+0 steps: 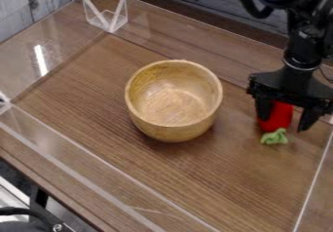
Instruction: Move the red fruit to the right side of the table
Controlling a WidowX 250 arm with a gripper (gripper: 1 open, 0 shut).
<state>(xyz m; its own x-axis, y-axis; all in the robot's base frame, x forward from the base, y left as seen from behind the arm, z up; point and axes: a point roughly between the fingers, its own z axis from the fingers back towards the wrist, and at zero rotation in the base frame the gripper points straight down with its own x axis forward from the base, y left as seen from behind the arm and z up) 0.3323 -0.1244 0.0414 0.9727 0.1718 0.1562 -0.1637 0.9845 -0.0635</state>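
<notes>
Black gripper point(287, 113), jaws spread open, straddles the red fruit point(276, 125) on the table point(169, 177) at right, beside a wooden bowl point(173, 100).

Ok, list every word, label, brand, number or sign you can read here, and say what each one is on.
None: no readable text anywhere.
Wooden bowl: plain, no marking.
Red fruit: no label.
Gripper: black, no legible brand or number.
Table and clear acrylic walls: bare wood grain and reflections only.

Table point(92, 129) is showing brown wood grain; wooden bowl point(173, 100) is showing pale tan; red fruit point(276, 120) is showing glossy red with green leaves; gripper point(287, 113) is showing black
</notes>
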